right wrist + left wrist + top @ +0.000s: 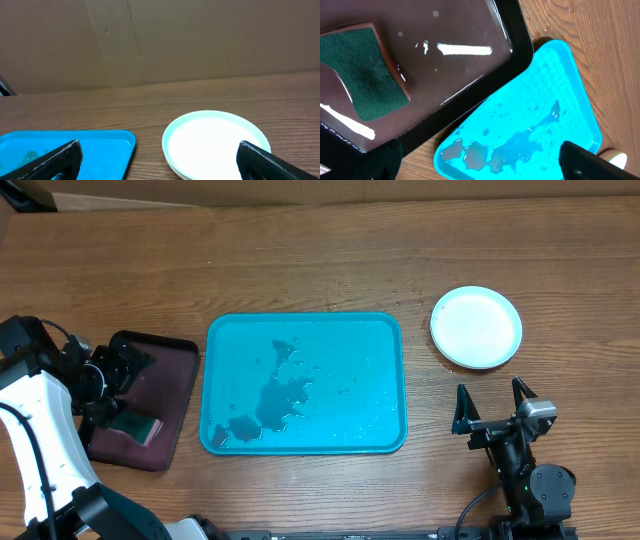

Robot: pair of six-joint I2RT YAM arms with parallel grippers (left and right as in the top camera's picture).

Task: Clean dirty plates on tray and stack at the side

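Observation:
The turquoise tray lies mid-table with puddles of water and no plates on it; it also shows in the left wrist view and the right wrist view. The plates sit stacked on the table to the tray's right, the white one with a pale teal rim on top; the ones beneath barely show. My right gripper is open and empty, just in front of the stack. My left gripper is open and empty over the maroon tray.
A green scouring sponge lies in the wet, black-rimmed maroon tray, left of the turquoise tray; it also shows from overhead. A cardboard wall stands behind the table.

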